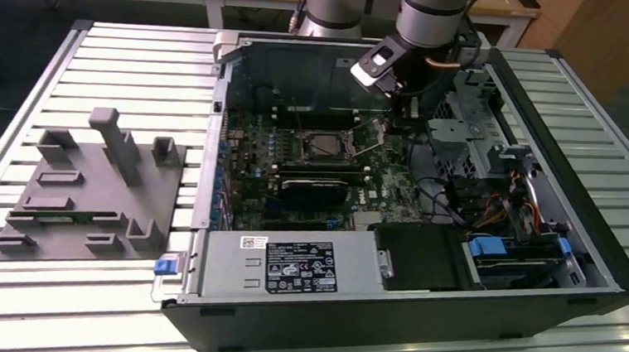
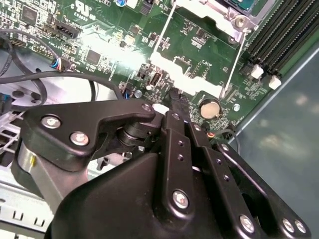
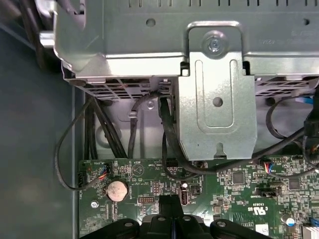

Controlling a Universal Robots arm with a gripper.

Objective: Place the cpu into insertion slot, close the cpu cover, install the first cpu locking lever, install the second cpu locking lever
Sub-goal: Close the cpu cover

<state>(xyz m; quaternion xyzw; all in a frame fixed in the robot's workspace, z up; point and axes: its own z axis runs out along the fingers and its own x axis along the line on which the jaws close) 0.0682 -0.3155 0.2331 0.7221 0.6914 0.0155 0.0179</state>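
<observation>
Pincer [image 1: 403, 126] closed beside the slot [image 1: 326, 146]

Slatted counter [image 1: 113, 54] carries an open case [image 1: 393, 323], with a grey fixture [image 1: 91, 194] at the exterior view's left. The arm [image 1: 431, 18] reaches down over the green board [image 1: 255, 163]. The pincer hangs just at the exterior view's right of the slot, its fingers [image 3: 166, 204] pressed together on nothing. The cover [image 2: 214, 9] stands open beside the slot and two wire levers [image 2: 162, 30] angle away. Whether the cpu sits inside, I cannot tell.

Little of the print is clear enough to read. A dark label [image 1: 299, 268] with pale marks and a small white sticker [image 1: 254, 241] sit on the grey power supply box [image 1: 224, 276] at the case's near side. Fine white lettering dots the green circuit board [image 2: 199, 52] [image 3: 234, 195] in both wrist views.
</observation>
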